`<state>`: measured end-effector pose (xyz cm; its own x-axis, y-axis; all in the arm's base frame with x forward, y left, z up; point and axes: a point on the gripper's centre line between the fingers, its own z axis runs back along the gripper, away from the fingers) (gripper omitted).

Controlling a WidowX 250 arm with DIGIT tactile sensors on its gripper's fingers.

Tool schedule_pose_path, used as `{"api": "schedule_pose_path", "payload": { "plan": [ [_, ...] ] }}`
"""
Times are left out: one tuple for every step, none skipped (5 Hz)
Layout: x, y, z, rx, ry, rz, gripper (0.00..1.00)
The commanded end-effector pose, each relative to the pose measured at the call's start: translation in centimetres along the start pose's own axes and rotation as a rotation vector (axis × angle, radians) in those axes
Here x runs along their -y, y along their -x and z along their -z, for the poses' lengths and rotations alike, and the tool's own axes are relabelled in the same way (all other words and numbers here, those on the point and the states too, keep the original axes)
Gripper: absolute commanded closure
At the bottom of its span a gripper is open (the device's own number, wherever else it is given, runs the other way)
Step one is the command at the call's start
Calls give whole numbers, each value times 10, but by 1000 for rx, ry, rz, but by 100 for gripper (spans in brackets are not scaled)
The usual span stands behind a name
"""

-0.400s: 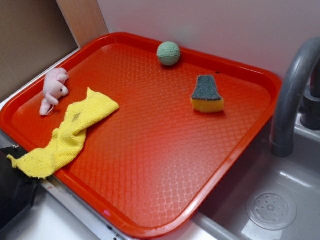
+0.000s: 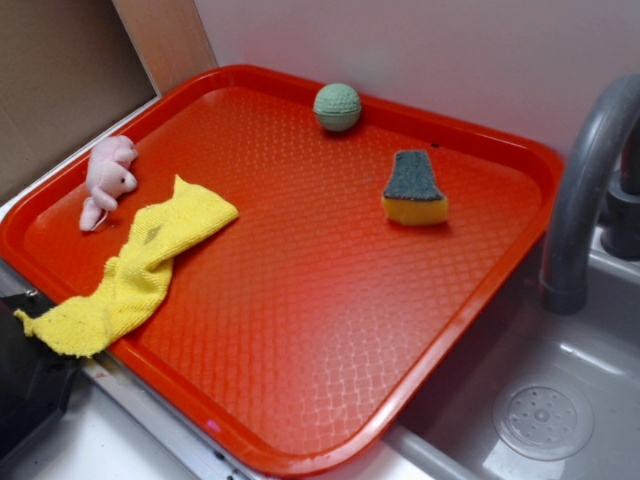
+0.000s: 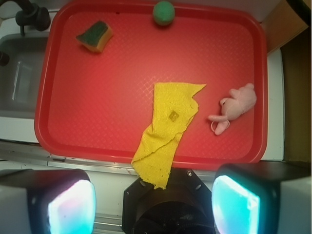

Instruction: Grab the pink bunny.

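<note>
The pink bunny [image 2: 108, 180] lies on its side at the left edge of the red tray [image 2: 330, 330]. In the wrist view the pink bunny [image 3: 234, 107] is at the tray's right side, a little ahead of my gripper [image 3: 153, 204]. The gripper is open and empty, high above the near rim of the tray [image 3: 97, 97], its two fingertips [image 3: 70, 207] wide apart at the bottom of the wrist view. The gripper does not show in the exterior view.
A yellow cloth [image 2: 135, 265] lies beside the bunny and hangs over the tray's near rim. A green ball [image 2: 337, 106] sits at the far edge, a sponge [image 2: 413, 190] to its right. A grey tap [image 2: 585, 190] and sink [image 2: 545, 400] are at the right.
</note>
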<state>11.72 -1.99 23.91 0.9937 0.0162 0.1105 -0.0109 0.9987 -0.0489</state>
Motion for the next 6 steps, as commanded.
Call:
{"api": "schedule_pose_path", "payload": {
  "plan": [
    [-50,-38,51,216,-55,-440,0],
    [-81,-51,76,277,-120,-537,0],
    [-116,-66,104,288,-215,-582,0],
    [-132,-67,122,284,-252,-594,0],
    [-142,-64,141,256,-286,-574,0],
    [-157,-57,158,233,-344,-572,0]
  ]
}}
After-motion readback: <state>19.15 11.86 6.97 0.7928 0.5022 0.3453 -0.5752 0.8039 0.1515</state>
